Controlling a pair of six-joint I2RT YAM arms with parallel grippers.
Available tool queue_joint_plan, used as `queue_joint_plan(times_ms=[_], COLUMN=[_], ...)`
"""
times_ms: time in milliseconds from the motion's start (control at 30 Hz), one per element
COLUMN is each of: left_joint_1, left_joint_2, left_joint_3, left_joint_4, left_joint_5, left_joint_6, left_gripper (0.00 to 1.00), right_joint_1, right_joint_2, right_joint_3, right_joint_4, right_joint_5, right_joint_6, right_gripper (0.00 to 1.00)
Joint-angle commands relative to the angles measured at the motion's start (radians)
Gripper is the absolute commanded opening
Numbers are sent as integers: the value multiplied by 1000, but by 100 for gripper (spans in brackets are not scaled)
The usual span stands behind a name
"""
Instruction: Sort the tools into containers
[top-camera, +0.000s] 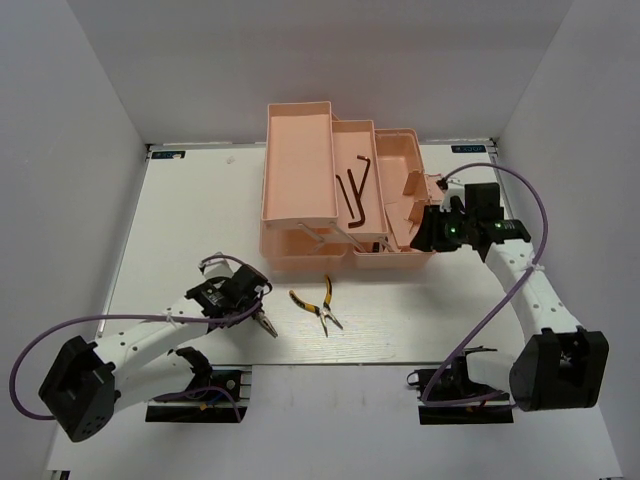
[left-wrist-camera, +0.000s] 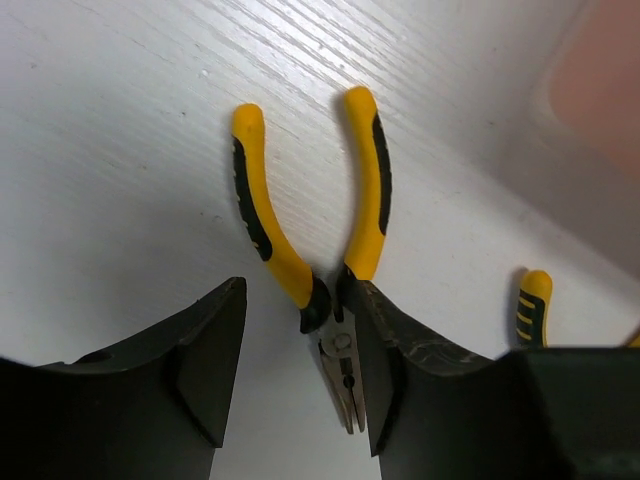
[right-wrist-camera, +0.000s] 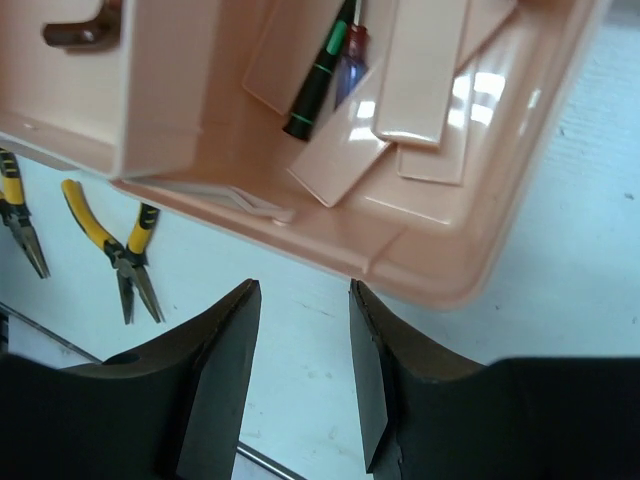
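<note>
The salmon-pink toolbox (top-camera: 300, 170) stands open at the back centre, with dark hex keys (top-camera: 357, 195) in its middle tray. One yellow-handled pliers (left-wrist-camera: 310, 235) lies on the table, its metal nose between the fingers of my open left gripper (left-wrist-camera: 298, 330) and close against the right finger; in the top view it shows just below my left gripper (top-camera: 262, 308). The second pliers (top-camera: 318, 305) lies to its right. My right gripper (right-wrist-camera: 305, 300) is open and empty over the table by the toolbox's right corner. A green-black tool (right-wrist-camera: 315, 85) and a screwdriver (right-wrist-camera: 350, 62) lie inside the box.
The toolbox rim (right-wrist-camera: 420, 270) is just beyond my right fingertips. Both pliers (right-wrist-camera: 125, 255) show at the left of the right wrist view. The second pliers' handle (left-wrist-camera: 530, 305) sits right of my left gripper. White walls enclose the table.
</note>
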Motion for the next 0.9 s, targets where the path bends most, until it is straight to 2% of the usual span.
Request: queue_joint_plan(times_ms=[0, 400, 467, 500, 600, 700, 867], left_joint_1=[25, 105, 114, 114, 114, 114, 100], left_joint_2=[23, 215, 237, 237, 206, 153, 8], left_joint_3=[-12, -69, -69, -69, -37, -3, 129], left_joint_4=[31, 166, 166, 166, 132, 63, -64], left_joint_5=[-35, 51, 51, 51, 60, 22, -55], left_joint_6=[-31, -22, -22, -22, -1, 29, 113], left_gripper=[58, 48, 39, 25, 8, 1, 0], right_joint_1=[-31, -143, -160, -163, -185, -202, -222], right_joint_2=[-62, -97, -95, -95, -91, -89, -65], right_joint_3=[-35, -63, -64, -66, -66, -63, -54], right_joint_4=[36, 12, 6, 6, 1, -13, -27], right_joint_5=[-30, -91, -96, -99, -119, -151, -185], right_joint_6=[-22, -33, -31, -30, -27, -30, -33], right_gripper=[47, 47, 47, 47, 48, 53, 56])
